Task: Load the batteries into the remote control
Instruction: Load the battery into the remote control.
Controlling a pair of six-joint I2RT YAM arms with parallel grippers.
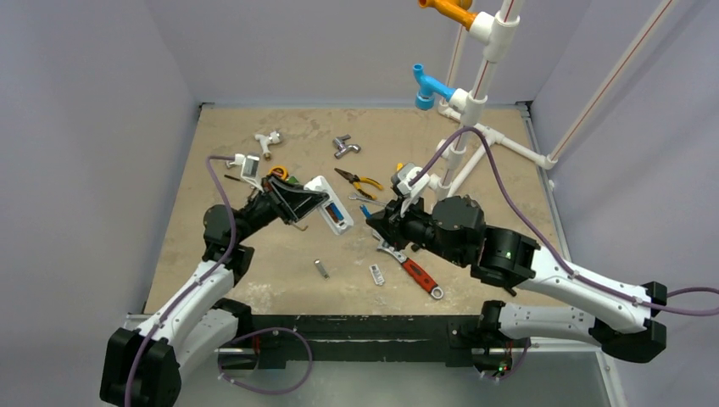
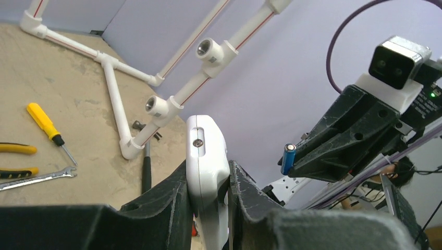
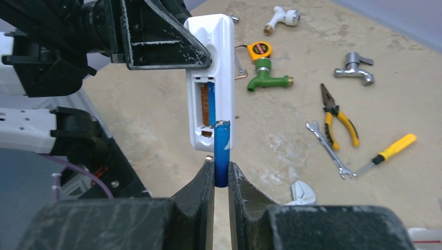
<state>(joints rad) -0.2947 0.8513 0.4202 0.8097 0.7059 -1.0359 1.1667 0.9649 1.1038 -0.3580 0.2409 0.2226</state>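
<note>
The battery (image 3: 222,153) is judged light, rigid and smooth-skinned, so it may slip or twist if pinched near an end. A hold across its lower body, with the top left free, is suited. It is clamped upright between the jaws of the right gripper (image 3: 221,169), just in front of the remote control (image 3: 211,78); contact cannot be told. The remote control, judged a light, hard plastic shell, is pinched across its thickness in the left gripper (image 2: 208,179), raised above the table (image 1: 254,271). Its battery recess (image 3: 204,117) is turned toward the battery. One blue cell (image 3: 211,101) appears already seated there.
</note>
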